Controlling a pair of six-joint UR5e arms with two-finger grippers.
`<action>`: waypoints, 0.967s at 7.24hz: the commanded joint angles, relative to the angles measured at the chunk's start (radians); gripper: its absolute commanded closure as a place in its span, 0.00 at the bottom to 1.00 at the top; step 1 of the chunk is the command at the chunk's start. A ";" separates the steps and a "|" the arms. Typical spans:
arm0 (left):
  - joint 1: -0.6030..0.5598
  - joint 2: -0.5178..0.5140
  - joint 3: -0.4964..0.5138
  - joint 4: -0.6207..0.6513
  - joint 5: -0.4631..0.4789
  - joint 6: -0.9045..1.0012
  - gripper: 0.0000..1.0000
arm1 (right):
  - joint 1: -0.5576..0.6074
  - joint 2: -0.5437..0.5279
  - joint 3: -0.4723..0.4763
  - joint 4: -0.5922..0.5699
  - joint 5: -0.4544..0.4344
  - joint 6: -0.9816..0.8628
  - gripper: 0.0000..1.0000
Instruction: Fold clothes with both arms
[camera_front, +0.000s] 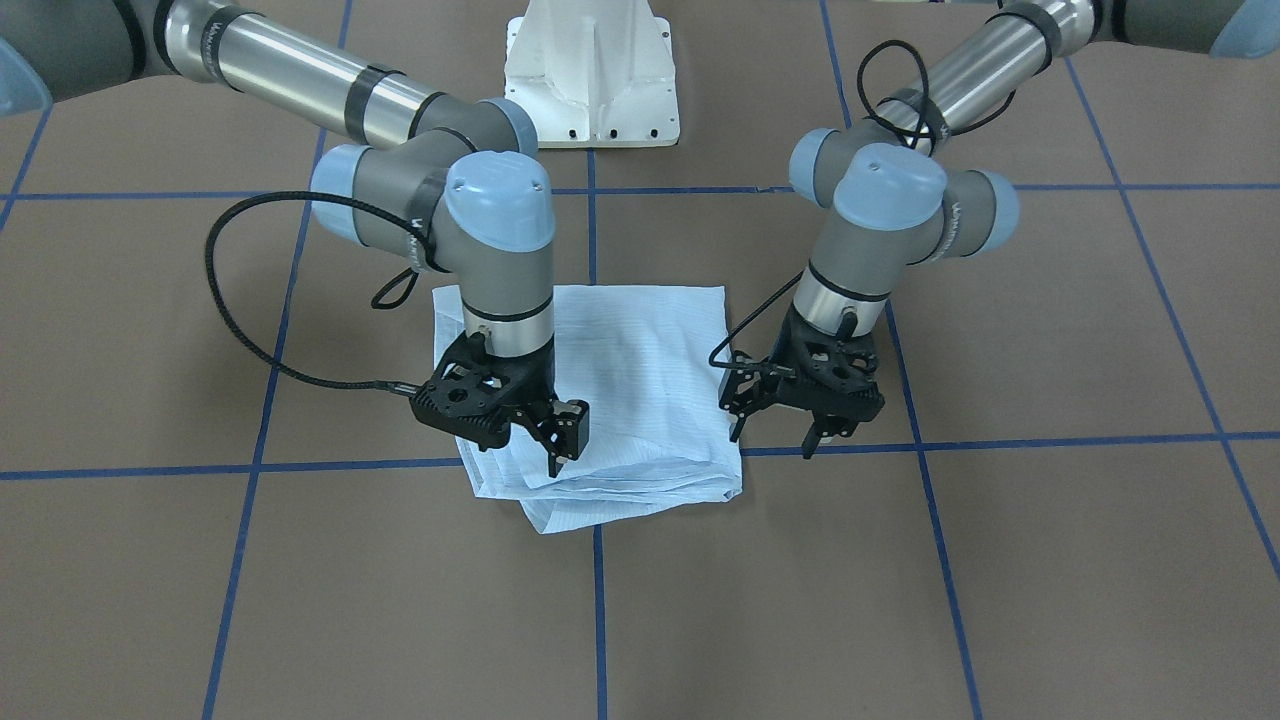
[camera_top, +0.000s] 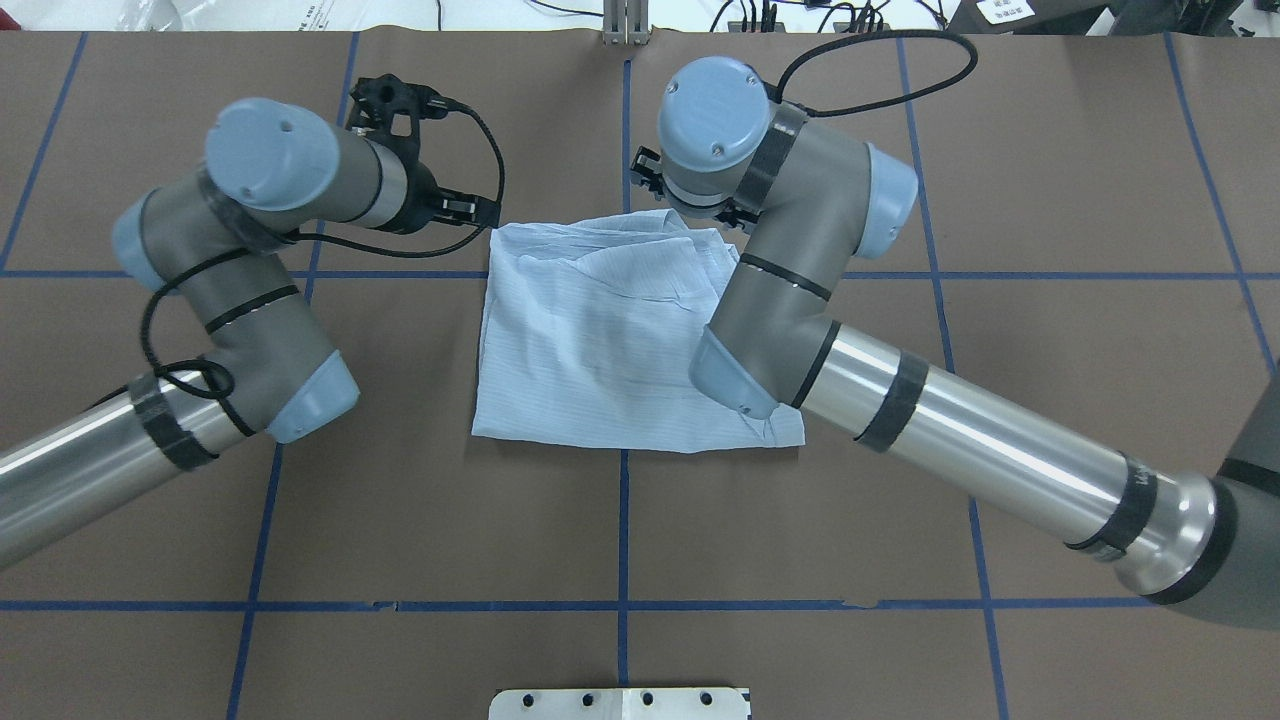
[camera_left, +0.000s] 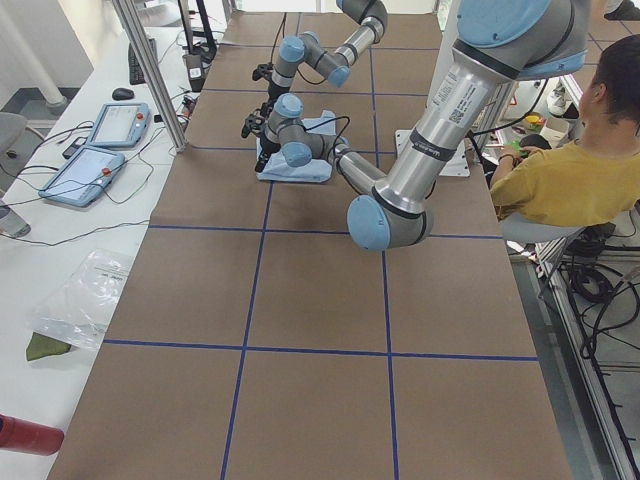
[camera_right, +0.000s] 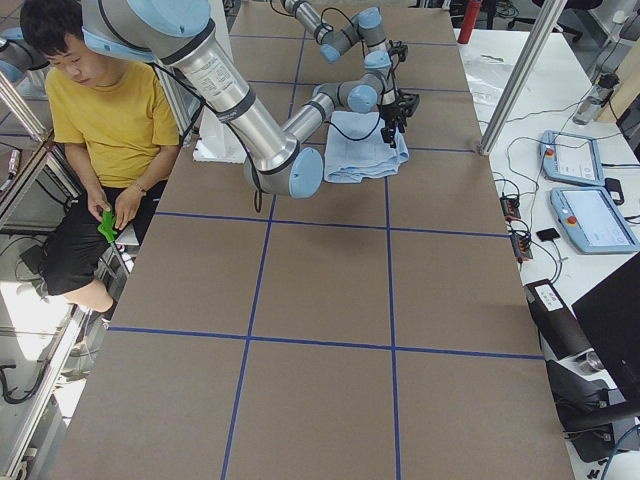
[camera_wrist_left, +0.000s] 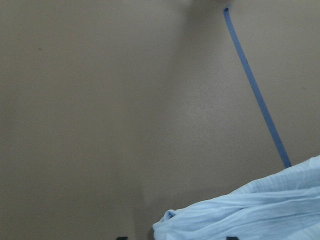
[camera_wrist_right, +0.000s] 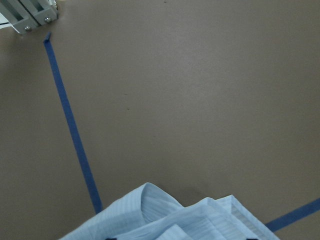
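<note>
The clothes are one pale blue striped shirt lying in a rough folded rectangle in the middle of the table. My right gripper hangs open just above the shirt's layered edge on the operators' side, nothing held. In the right wrist view the shirt's folded corner lies between the fingertips at the bottom edge. My left gripper is open beside the shirt's side edge, over bare table, empty. The left wrist view shows the shirt's edge at the bottom right.
Blue tape lines grid the brown table. The white pedestal base stands behind the shirt. A seated person in a yellow top is by the robot's side. Teach pendants and cables lie on a side bench.
</note>
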 joint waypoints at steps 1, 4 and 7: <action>-0.046 0.209 -0.277 0.132 -0.066 0.194 0.00 | 0.160 -0.246 0.333 -0.166 0.203 -0.357 0.00; -0.186 0.536 -0.570 0.228 -0.193 0.503 0.00 | 0.485 -0.560 0.488 -0.268 0.436 -0.992 0.00; -0.568 0.676 -0.486 0.224 -0.369 0.866 0.00 | 0.798 -0.819 0.476 -0.274 0.539 -1.557 0.00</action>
